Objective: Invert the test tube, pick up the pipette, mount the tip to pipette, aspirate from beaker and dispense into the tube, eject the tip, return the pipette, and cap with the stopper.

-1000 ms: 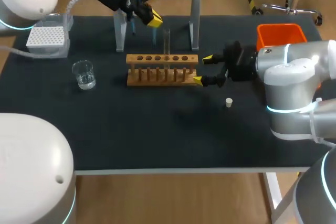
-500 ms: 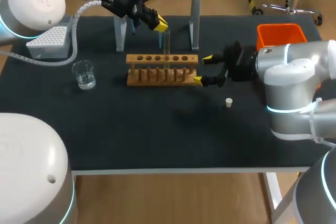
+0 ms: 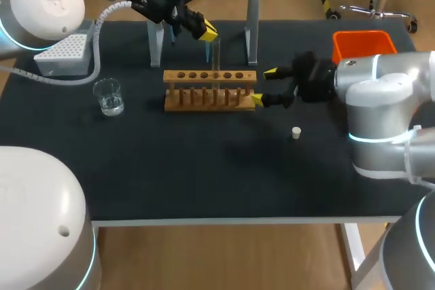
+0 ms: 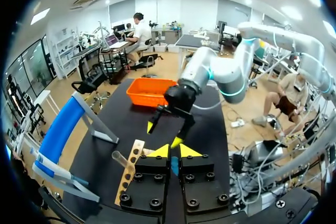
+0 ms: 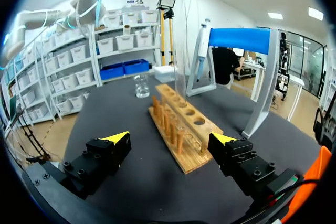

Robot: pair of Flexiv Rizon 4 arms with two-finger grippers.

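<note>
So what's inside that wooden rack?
One clear tube stands in a hole of the rack; the other holes look empty. The tube's bottom is hidden behind the wood, and I can't tell if anything is in it.

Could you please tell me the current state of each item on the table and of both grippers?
Rack, standing on the table.
Tube, upright in the rack, uncapped.
Beaker, upright, part-filled with clear liquid.
Stopper, loose on the table.
Pipette, hanging on the stand.
Left gripper, shut, well above the tube's top and off to one side.
Right gripper, open, around the rack's end.
</note>
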